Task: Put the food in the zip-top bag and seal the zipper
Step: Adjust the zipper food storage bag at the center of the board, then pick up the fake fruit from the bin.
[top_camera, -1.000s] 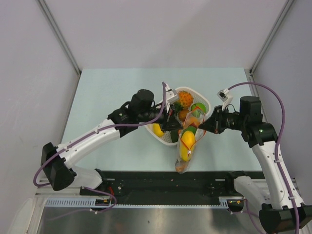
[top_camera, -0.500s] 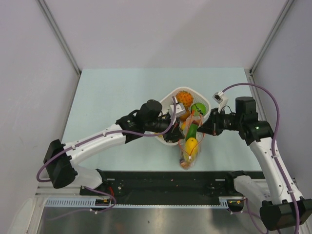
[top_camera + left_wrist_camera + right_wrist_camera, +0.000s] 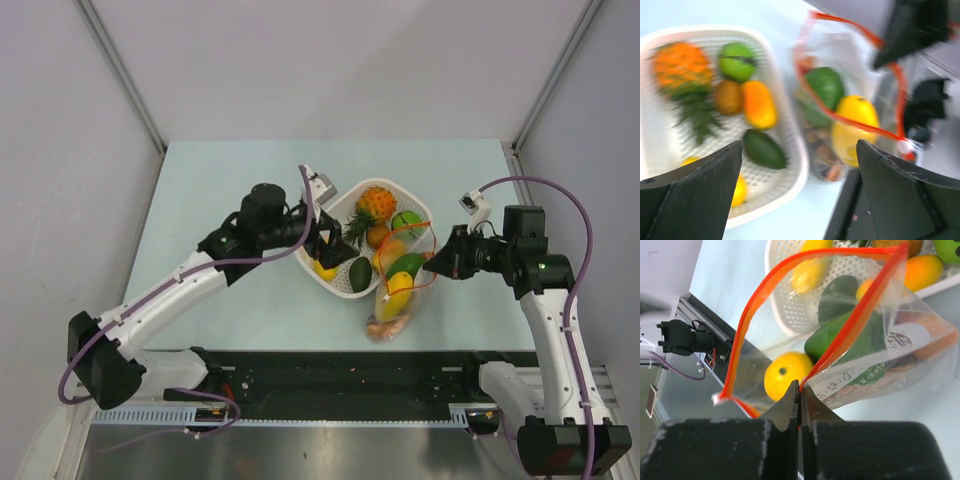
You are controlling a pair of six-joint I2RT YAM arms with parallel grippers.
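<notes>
Pinching the zipper [image 3: 862, 302] between the pressed-together fingers of the right gripper [image 3: 800, 388], holding up the mouth of the zip-top bag [image 3: 392, 322] with yellow and green food [image 3: 397, 285] inside, just beside the white basket [image 3: 787, 107]; left gripper [image 3: 799, 150] above, spread wide, empty.

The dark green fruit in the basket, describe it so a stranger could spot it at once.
Start at the white perforated basket in the middle of the table. At its near corner, next to the clear bag, lies the dark green fruit. It is darker than the bright green ball at the far side, and sits outside the bag.
</notes>
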